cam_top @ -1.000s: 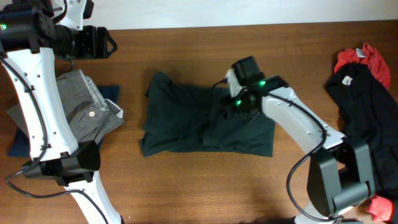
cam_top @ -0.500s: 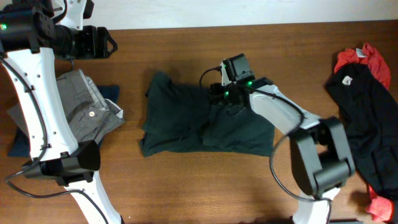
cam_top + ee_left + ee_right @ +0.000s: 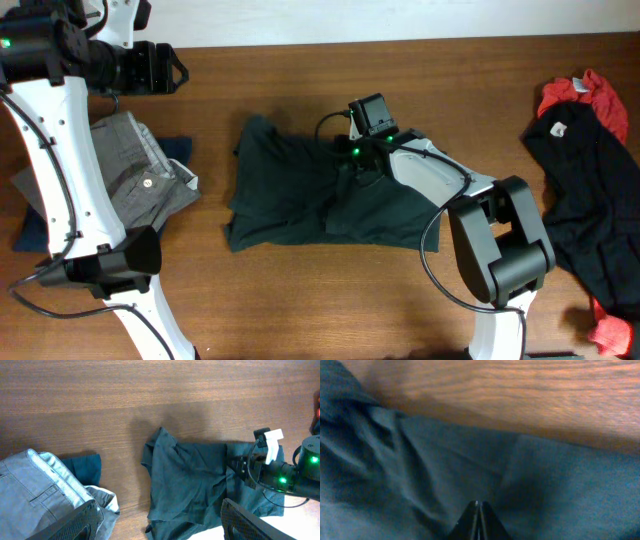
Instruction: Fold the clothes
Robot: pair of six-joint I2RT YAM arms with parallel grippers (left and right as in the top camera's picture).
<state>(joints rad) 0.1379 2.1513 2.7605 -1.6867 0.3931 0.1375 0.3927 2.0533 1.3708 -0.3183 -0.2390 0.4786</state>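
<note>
The dark green T-shirt (image 3: 300, 200) lies crumpled mid-desk. The right gripper (image 3: 478, 511) is closed and empty just over the cloth near the shirt's far edge. The lift should probably be slow and low, carrying that edge across so the layers beneath neither drag nor bunch. The left gripper (image 3: 160, 68), jaws wide and holding nothing, hangs by the far left corner, near a grey garment (image 3: 140, 180) on navy cloth (image 3: 182, 150). A black garment (image 3: 580, 190) and red cloth (image 3: 590, 92) lie at the right edge, clear of the fold

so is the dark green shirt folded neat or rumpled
Roughly folded, rumpled: the dark green shirt lies in uneven overlapping layers with creases, its edges not lined up.
</note>
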